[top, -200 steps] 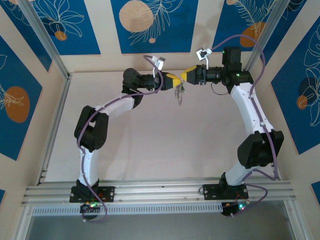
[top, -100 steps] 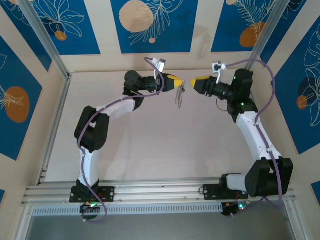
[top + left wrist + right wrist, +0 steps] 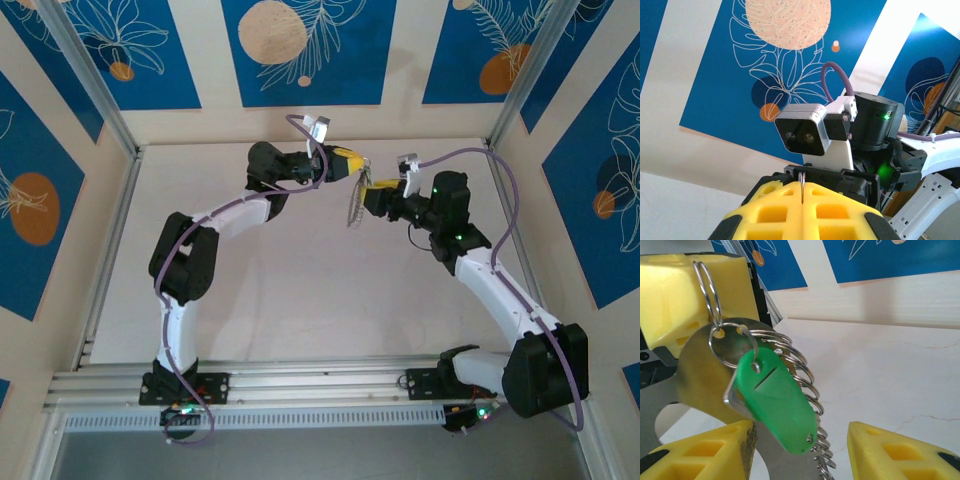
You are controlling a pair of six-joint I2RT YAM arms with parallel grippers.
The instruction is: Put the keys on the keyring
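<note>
My left gripper (image 3: 356, 166) is held high at the back, shut on a thin wire ring (image 3: 707, 287). From that ring hangs the keyring (image 3: 697, 372), a grey metal piece with a fringe of small silvery rings (image 3: 807, 382) down one edge. In the top view the keyring (image 3: 353, 205) dangles below the yellow fingers. The green-headed key (image 3: 775, 400) hangs from a small ring at the keyring's top and lies across its face. My right gripper (image 3: 802, 447) is open, its yellow fingers (image 3: 705, 452) either side of the key's lower end and apart from it. From above, my right gripper (image 3: 373, 197) is just right of the keyring.
The left wrist view looks past its shut fingers (image 3: 780, 210) at the right arm's wrist camera (image 3: 802, 131), close in front. The pale table (image 3: 300, 290) lies well below both grippers. Blue-patterned walls (image 3: 300, 50) and aluminium posts (image 3: 85, 75) enclose the sides.
My right arm drew back to the right, then swung in lower and came up beside the hanging keyring, its jaws widening. My left arm kept still, holding the ring.
</note>
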